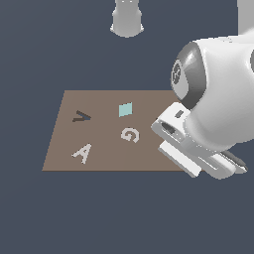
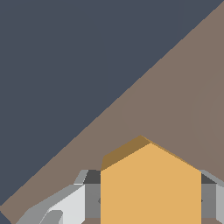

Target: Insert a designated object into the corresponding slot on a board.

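Note:
In the wrist view the orange hexagonal block sits between my gripper's grey fingers, which are shut on its sides. Under it lies the brown board, whose edge runs diagonally across that view. In the exterior view the board shows a dark V-shaped cutout, a whitish A, a whitish G and a pale teal diamond. The white hand hangs over the board's right part in the exterior view. The hexagonal slot is hidden behind the arm.
The arm's bulky white and grey wrist covers the board's right side in the exterior view. The robot's base stands beyond the board's far edge. Dark blue-grey floor surrounds the board.

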Controlling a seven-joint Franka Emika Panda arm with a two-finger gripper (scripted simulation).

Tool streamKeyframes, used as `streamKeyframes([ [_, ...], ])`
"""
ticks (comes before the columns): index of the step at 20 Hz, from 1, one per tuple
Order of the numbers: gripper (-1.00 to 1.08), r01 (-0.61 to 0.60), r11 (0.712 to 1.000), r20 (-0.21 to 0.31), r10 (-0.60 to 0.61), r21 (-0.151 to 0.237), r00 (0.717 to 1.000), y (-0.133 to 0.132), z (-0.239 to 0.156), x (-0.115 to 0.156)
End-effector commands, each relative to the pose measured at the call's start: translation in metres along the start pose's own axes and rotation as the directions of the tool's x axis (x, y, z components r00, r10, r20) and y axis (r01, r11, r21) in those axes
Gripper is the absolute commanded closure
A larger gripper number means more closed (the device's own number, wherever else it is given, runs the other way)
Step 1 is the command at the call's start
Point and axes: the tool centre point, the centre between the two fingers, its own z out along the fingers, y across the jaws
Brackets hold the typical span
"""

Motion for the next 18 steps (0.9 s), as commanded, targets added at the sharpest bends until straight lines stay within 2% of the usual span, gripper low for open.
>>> streamKeyframes([
  [1,1.08,-0.002,1.000,0.000,0.002,-0.001,1.000,0.001,0.000,0.000],
  [10,1.08,-0.067,0.998,0.000,0.067,-0.001,0.998,0.014,-0.001,-0.004],
  [18,1.08,-0.212,0.977,0.001,0.212,-0.001,0.977,0.042,-0.003,-0.017],
])
